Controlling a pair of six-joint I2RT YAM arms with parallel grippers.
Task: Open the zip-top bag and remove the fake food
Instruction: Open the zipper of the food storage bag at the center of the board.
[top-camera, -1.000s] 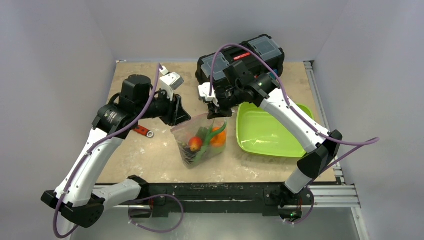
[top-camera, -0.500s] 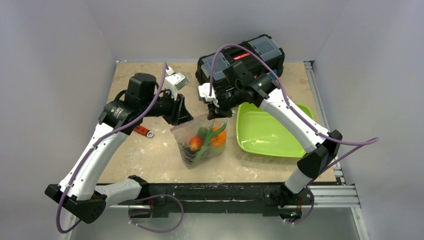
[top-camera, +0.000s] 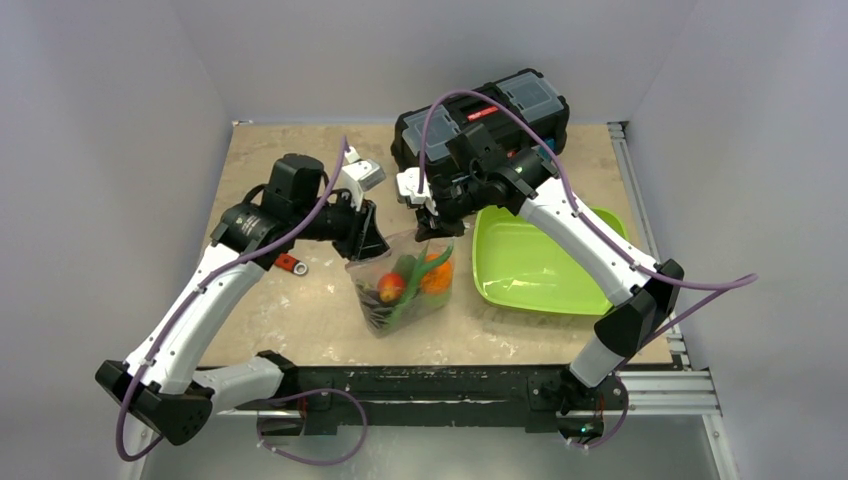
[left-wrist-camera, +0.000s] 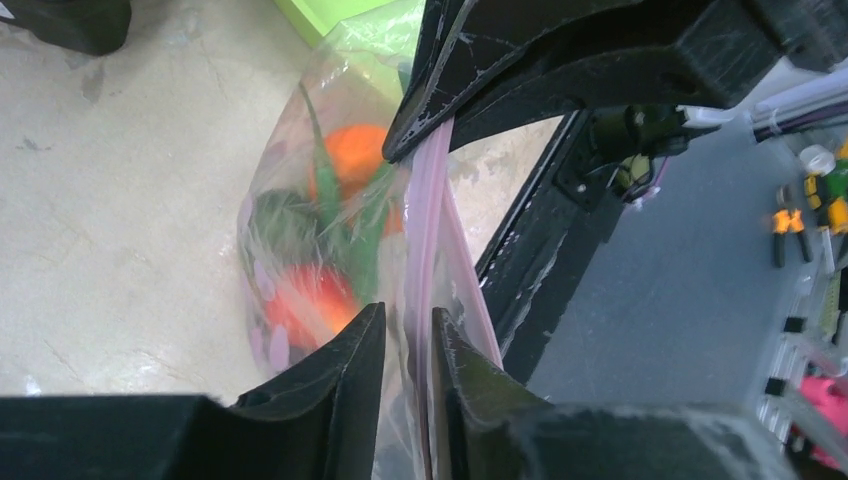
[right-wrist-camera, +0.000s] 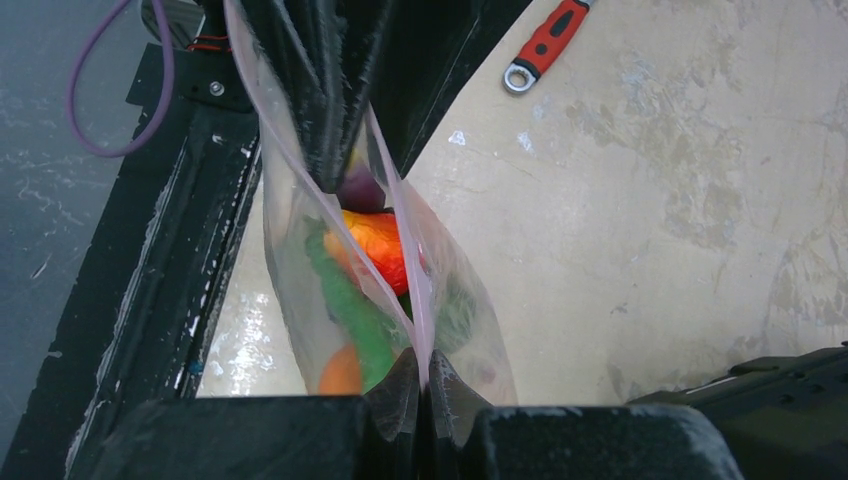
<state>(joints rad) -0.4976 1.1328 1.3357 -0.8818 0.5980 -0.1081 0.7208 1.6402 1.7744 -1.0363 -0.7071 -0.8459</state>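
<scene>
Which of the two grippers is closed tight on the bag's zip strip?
The right gripper: its jaws are pinched shut on the pink zip strip. The left gripper shows a gap between its jaws, with the strip only passing through.

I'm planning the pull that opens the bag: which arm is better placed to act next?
Left, probably. The left gripper stands open astride one pink lip of the zip-top bag, ready to close and pull. The right gripper is shut on the strip's other end, best kept as anchor.
</scene>
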